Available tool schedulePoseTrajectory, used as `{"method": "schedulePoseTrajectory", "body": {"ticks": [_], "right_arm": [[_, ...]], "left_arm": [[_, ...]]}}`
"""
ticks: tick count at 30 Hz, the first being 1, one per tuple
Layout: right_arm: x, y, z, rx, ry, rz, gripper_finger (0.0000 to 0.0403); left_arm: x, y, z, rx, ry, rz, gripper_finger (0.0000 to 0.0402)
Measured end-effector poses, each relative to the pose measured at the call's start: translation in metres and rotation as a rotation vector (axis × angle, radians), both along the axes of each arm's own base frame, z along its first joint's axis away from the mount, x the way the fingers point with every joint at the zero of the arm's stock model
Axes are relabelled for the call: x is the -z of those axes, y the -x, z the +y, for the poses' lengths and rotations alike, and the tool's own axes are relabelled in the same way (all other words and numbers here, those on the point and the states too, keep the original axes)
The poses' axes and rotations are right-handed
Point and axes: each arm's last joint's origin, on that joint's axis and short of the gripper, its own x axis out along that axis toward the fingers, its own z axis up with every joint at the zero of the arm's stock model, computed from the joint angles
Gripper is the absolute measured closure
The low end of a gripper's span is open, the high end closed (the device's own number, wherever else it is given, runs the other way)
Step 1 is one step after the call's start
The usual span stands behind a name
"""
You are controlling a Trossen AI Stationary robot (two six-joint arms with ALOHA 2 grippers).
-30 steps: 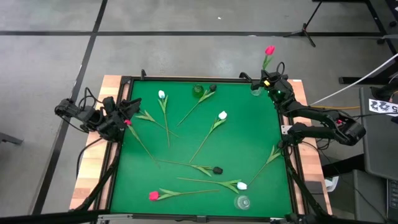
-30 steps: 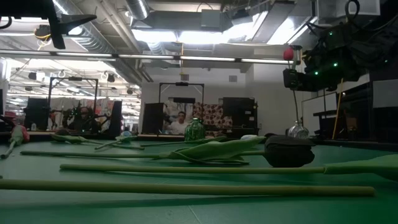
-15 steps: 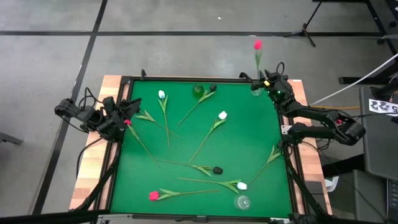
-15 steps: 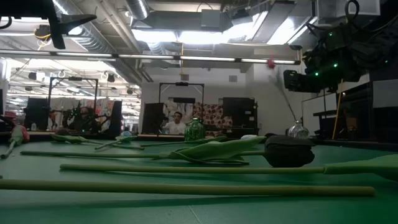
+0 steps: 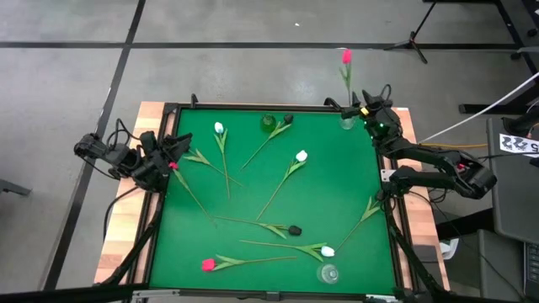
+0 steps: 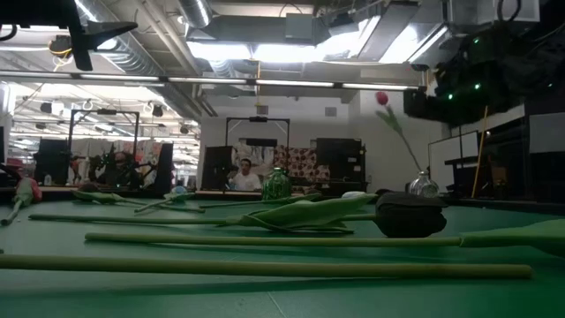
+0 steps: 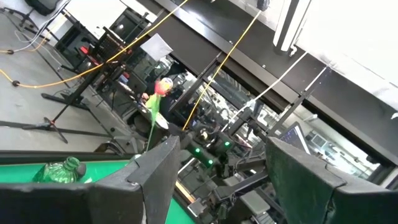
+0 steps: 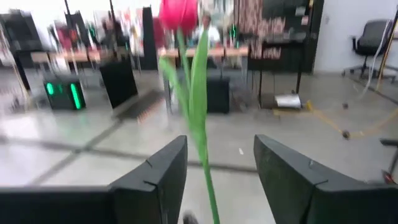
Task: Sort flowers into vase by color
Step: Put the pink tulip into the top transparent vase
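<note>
We find the right gripper (image 5: pixel 369 110) at the far right corner of the green table (image 5: pixel 337 194), just beside a small clear vase (image 5: pixel 347 123) that stands in that corner. A red tulip (image 5: pixel 345 57) stands in this vase, its stem leaning out beyond the table's far edge. In the right wrist view the two dark fingers (image 8: pixel 155 180) stand apart with the stem between them, and we see no contact on either side: the hand is parted and holds nothing.

The left gripper (image 5: pixel 173 150) rests at the table's left edge. Its fingers (image 7: pixel 140 183) are spread wide, with nothing between them. A red flower head (image 5: pixel 173 166) lies just beside it on the cloth.

The other flowers lie loose on the table. Two white tulips (image 5: pixel 219 129) (image 5: pixel 301 156) lie toward the far half, and a third white one (image 5: pixel 328 251) lies near the front edge. One black tulip (image 5: pixel 294 228) lies near the middle. Another black head (image 5: pixel 288 119) rests at the far edge beside a green vase (image 5: pixel 268 124). A red tulip (image 5: pixel 208 264) lies at the front left. A second clear vase (image 5: pixel 328 273) stands at the front edge and we see no flower in it.

In the low view a person (image 6: pixel 246 176) sits in the room beyond the table.
</note>
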Motion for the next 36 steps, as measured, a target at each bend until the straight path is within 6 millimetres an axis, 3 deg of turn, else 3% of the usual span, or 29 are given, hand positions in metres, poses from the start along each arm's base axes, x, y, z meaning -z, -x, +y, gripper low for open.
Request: {"method": "schedulePoseTrajectory", "body": {"ticks": [5, 9, 18, 24, 31, 36], "right_arm": [[-0.024, 0.007, 0.010, -0.019, 0.116, -0.089, 0.0217], [-0.056, 0.004, 0.022, -0.152, 0.171, -0.116, 0.0217], [-0.136, -0.028, 0.055, -0.498, -0.034, 0.129, 0.0216], [-0.179, -0.032, 0.081, -0.626, -0.056, 0.177, 0.0216], [-0.203, -0.028, 0.102, -0.698, -0.096, 0.156, 0.0217], [-0.201, -0.029, 0.111, -0.758, -0.172, 0.138, 0.0217]], "left_arm": [[0.000, 0.000, 0.000, 0.000, 0.001, -0.001, 0.0169], [0.000, 0.000, 0.000, 0.000, 0.001, -0.001, 0.0169], [0.000, 0.000, -0.001, 0.045, 0.004, -0.018, 0.0169], [0.001, -0.007, -0.007, 0.173, -0.005, -0.032, 0.0169], [0.007, -0.025, -0.019, 0.356, 0.048, 0.033, 0.0169], [-0.012, -0.041, -0.030, 0.537, 0.093, 0.229, 0.0169]]}}
